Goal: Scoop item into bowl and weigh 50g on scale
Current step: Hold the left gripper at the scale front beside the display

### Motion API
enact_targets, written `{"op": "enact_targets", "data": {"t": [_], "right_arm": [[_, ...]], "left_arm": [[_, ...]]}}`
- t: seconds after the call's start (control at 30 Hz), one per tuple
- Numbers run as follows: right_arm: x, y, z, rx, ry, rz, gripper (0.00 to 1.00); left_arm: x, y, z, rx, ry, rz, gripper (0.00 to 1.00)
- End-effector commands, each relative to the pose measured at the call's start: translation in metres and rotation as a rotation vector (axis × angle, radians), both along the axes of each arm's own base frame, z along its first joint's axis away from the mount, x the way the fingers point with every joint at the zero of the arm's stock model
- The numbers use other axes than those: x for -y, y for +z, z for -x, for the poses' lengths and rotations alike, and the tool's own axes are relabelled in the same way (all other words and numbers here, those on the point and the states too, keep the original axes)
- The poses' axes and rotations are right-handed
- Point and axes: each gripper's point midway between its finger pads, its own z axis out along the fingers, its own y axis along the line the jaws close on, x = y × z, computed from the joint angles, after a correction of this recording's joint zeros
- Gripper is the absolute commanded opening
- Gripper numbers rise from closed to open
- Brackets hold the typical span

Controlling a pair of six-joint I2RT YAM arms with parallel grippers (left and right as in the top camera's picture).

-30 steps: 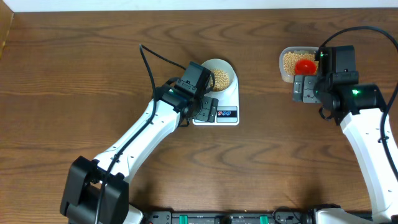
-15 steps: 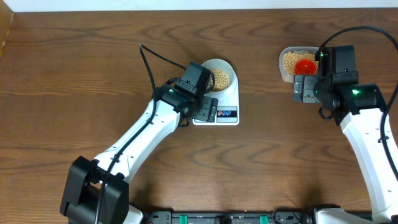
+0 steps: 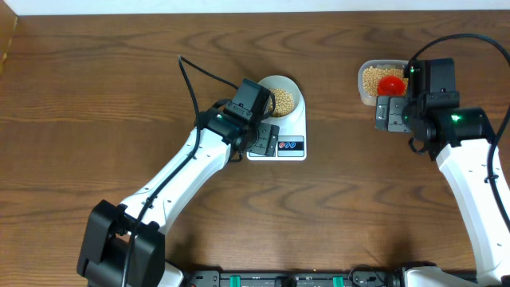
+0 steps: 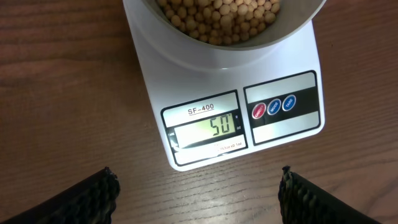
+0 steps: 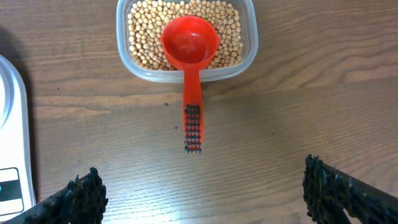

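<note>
The pale bowl holds tan beans and sits on the white scale. In the left wrist view the bowl, the beans and the scale show, and the display reads 50. My left gripper is open and empty above the table in front of the scale. My right gripper is open and empty, just in front of a red scoop whose cup rests on the beans in a clear tub.
The clear tub with the red scoop stands at the back right of the wooden table. The scale's edge shows at the left of the right wrist view. The left arm reaches across the table's middle.
</note>
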Motion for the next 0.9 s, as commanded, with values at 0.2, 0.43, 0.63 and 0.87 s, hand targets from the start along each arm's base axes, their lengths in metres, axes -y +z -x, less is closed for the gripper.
{"op": "enact_targets", "data": {"t": [0.2,0.43,0.63,0.87], "right_arm": [[-0.002,0.01,-0.002,0.025,0.013,0.0,0.99],[-0.002,0.01,-0.002,0.025,0.013,0.0,0.99],[-0.002,0.01,-0.002,0.025,0.013,0.0,0.99],[-0.002,0.01,-0.002,0.025,0.013,0.0,0.99]], "left_arm": [[0.002,-0.001,-0.009,0.042,-0.029,-0.009,0.84],[0.005,0.002,-0.015,0.072,-0.051,-0.004,0.84],[0.012,0.009,-0.027,0.142,-0.103,0.004,0.84],[0.014,0.012,-0.03,0.166,-0.132,-0.001,0.84]]}}
